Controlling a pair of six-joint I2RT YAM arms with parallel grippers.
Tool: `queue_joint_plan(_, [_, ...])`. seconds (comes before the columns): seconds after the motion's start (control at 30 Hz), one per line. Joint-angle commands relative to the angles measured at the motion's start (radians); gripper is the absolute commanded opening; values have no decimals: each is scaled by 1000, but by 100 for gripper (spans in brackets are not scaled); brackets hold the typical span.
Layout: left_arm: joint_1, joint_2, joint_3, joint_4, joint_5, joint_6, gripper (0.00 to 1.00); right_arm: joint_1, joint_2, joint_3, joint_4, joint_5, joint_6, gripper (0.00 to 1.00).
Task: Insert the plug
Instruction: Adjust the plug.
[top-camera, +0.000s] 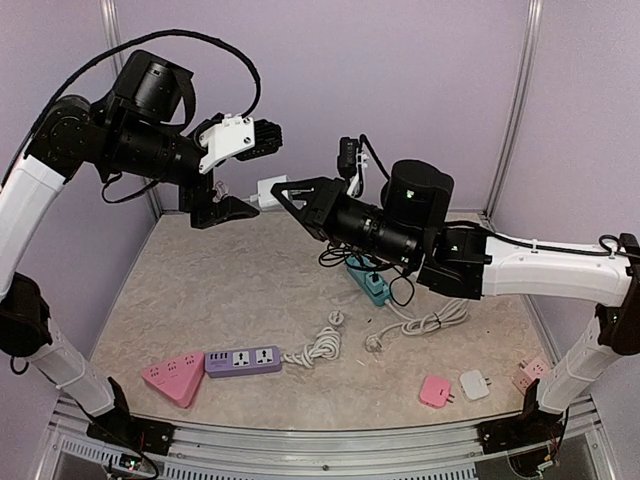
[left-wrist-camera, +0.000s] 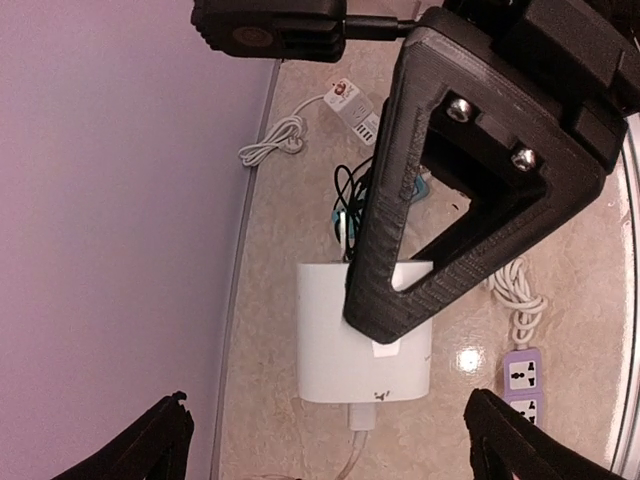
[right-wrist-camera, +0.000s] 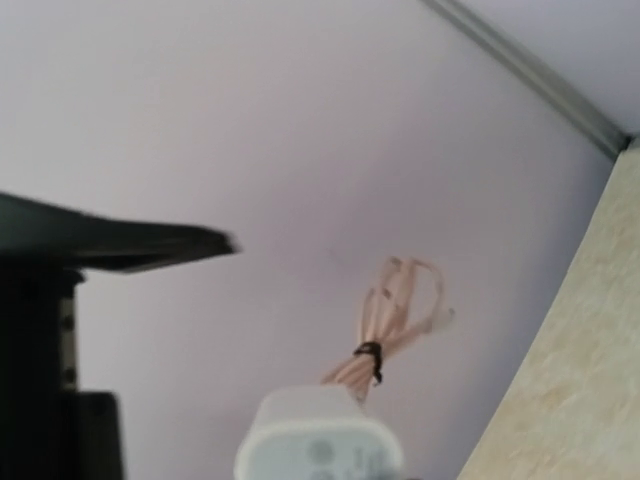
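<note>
The plug (top-camera: 266, 190) is a white square block with a pale pink cable, up at the back left of the table. My right gripper (top-camera: 284, 190) is shut on it. In the left wrist view the plug (left-wrist-camera: 340, 350) shows under one black finger (left-wrist-camera: 400, 280) of the right gripper. The right wrist view has the plug (right-wrist-camera: 320, 445) at the bottom edge, with its tied cable bundle (right-wrist-camera: 400, 310) against the wall. My left gripper (top-camera: 262, 172) (left-wrist-camera: 335, 440) stands wide open, its fingertips on either side of the plug and not touching it.
Near the front left lie a purple power strip (top-camera: 243, 361) (left-wrist-camera: 525, 385) and a pink triangular socket (top-camera: 172, 380). A teal strip (top-camera: 368, 282) sits under the right arm among cables. A white strip (left-wrist-camera: 352, 108) is by the wall. Small adapters (top-camera: 435, 391) rest front right.
</note>
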Motion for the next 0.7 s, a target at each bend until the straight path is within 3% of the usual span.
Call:
queue_joint_plan(0.0, [-14,19,-15,12,45,28,89,0,19,35,7,-61,57,0])
queue_joint_plan(0.33, [-20,37,-38,20,101,16,62,0,23,43,18,-71,71,0])
queue_joint_plan(0.47, [-20,43,-39,17,123,10,56,-1,24,42,28,-85,82,0])
queue_joint_plan(0.67, [-20,44,-43,15,130,3,29,-3,14,34,29,-90,85,0])
